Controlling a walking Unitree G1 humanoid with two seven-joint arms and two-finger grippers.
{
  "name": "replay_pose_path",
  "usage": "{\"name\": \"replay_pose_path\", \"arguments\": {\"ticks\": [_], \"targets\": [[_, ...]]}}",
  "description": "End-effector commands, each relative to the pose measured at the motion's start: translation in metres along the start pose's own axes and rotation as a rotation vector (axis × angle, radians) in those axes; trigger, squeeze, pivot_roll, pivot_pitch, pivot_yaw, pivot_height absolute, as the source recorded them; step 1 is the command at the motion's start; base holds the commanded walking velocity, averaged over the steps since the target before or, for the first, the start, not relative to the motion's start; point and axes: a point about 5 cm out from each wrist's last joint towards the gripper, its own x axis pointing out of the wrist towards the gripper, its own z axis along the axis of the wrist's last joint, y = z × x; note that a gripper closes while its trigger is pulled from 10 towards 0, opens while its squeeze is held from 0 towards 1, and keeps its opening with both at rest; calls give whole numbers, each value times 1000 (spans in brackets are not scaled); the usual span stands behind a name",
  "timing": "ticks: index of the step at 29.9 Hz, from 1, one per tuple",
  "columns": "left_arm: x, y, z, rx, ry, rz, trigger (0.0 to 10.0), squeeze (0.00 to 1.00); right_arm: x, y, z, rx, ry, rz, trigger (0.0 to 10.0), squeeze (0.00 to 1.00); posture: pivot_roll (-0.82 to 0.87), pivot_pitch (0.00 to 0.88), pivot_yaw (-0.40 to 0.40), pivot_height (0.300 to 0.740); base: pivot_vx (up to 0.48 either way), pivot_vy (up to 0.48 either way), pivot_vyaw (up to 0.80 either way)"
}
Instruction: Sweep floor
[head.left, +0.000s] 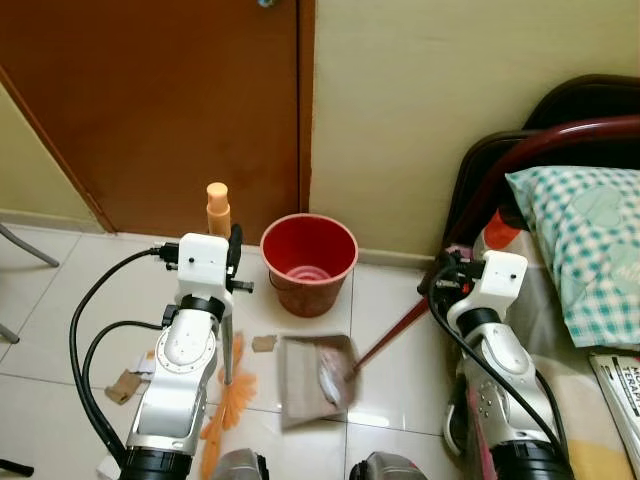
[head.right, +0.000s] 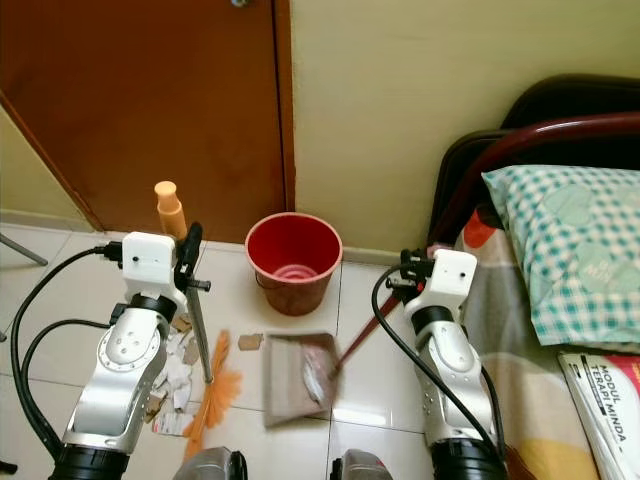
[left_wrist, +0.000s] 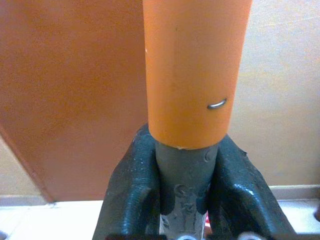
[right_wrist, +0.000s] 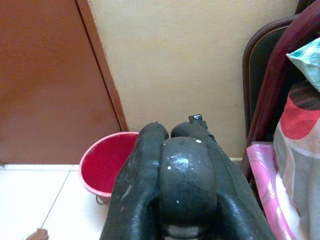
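The broom (head.left: 222, 385) stands upright on the white floor (head.left: 390, 300), its orange bristles partly hidden behind the left arm. The left gripper (left_wrist: 186, 175) is clenched around its pole. The right gripper (right_wrist: 185, 165) grasps the dark handle of one dustpan (head.left: 315, 378). One red bucket (head.left: 308, 262) stands by the door (head.left: 160, 100). A few paper scraps (head.right: 175, 385) lie half hidden.

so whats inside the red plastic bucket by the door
The red plastic bucket shows a pale ringed bottom with no visible litter. Its near wall hides the nearest part of the floor inside.
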Motion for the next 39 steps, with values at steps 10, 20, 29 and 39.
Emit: {"name": "replay_pose_path", "arguments": {"ticks": [10,20,29,39], "targets": [[4,10,5,9,-1,85,10000,0,6,25,44,98,-81,220,10000,0,-58,76,-23,740,0,0,0],[6,12,6,-30,-3,119,10000,0,16,45,98,69,-204,395,10000,0,-60,78,-26,740,0,0,0],[6,10,7,-48,-5,123,10000,0,23,50,133,53,-286,422,10000,0,-57,78,-30,740,0,0,0],[9,4,8,-59,-7,103,10000,0,33,43,201,-24,-538,297,10000,0,-62,76,-24,740,0,0,0]]}}
